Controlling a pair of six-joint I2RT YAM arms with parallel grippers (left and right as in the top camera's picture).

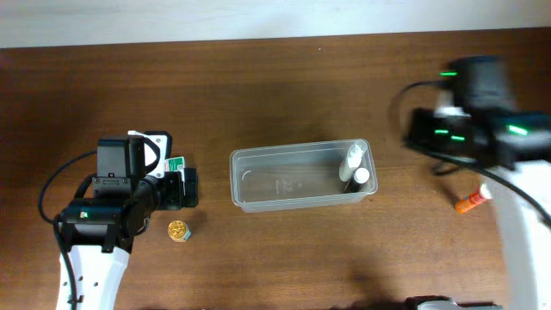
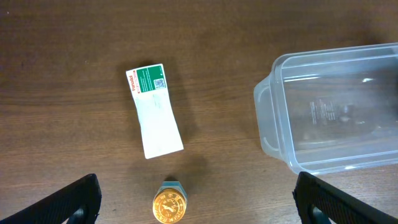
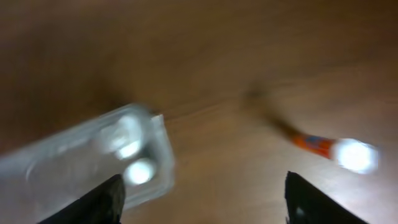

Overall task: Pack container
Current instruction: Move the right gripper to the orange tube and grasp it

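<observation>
Both stand wide apart and empty: left end effector (image 2: pixel 196 200), right end effector (image 3: pixel 208 200), neither touching the container (image 1: pixel 284 182).

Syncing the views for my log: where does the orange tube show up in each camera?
Overhead: orange tube near the right edge, right of the container.
Left wrist: not in view.
Right wrist: blurred, right of centre.
Shared landmark: the container, centre in overhead, upper right in left wrist, lower left in right wrist.
</observation>
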